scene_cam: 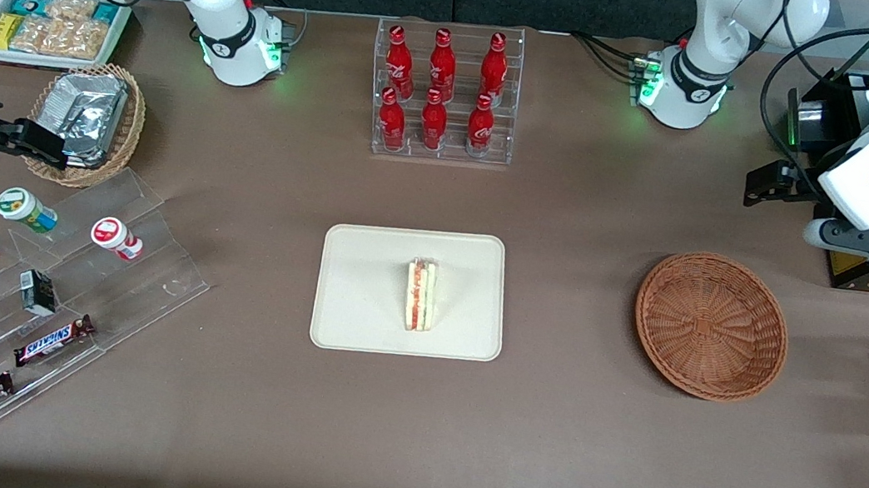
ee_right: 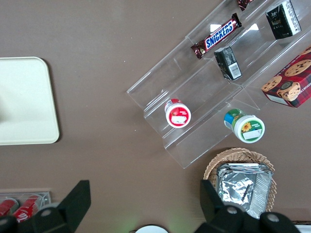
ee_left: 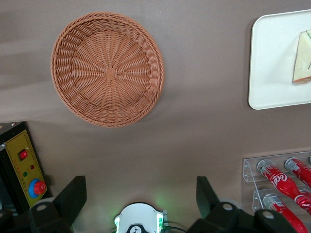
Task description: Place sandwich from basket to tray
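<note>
The sandwich [scene_cam: 420,295], a small wedge of white bread with red-orange filling, stands on the cream-white tray [scene_cam: 362,285] in the middle of the table. It also shows in the left wrist view [ee_left: 302,58], on the tray [ee_left: 272,63]. The reddish-brown wicker basket [scene_cam: 711,324] lies empty toward the working arm's end; the left wrist view [ee_left: 108,68] looks down into it. My left gripper [scene_cam: 770,183] hangs high above the table, farther from the front camera than the basket. It is open and empty, its fingers wide apart [ee_left: 140,187].
A clear rack of red cola bottles [scene_cam: 444,92] stands farther back than the tray. A black box with a yellow panel [ee_left: 24,165] sits under the working arm. A tan basket of foil packs [scene_cam: 87,121] and a stepped acrylic rack [scene_cam: 58,295] lie toward the parked arm's end.
</note>
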You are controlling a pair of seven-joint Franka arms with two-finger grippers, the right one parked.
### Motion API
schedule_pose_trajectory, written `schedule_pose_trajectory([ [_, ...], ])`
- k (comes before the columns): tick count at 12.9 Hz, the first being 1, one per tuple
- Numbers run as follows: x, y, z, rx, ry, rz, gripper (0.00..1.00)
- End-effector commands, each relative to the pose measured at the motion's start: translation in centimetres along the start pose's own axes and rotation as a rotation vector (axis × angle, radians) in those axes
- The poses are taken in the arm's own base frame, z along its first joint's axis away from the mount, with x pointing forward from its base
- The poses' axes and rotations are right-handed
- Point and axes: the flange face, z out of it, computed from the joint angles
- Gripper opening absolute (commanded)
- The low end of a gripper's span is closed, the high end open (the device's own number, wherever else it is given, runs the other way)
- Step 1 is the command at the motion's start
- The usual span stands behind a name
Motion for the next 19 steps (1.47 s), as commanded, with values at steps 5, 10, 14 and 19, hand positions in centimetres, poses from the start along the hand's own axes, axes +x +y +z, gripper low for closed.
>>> schedule_pose_trajectory([
  [5,0.7,-1.1,-0.1,0.016,0.019,-0.023,1.00],
  [10,0.7,-1.0,-0.9,0.014,0.040,-0.021,1.00],
  [14,0.8,-1.0,-0.9,0.016,0.040,-0.021,1.00],
  [19,0.7,-0.6,-1.0,0.018,0.041,-0.013,1.00],
])
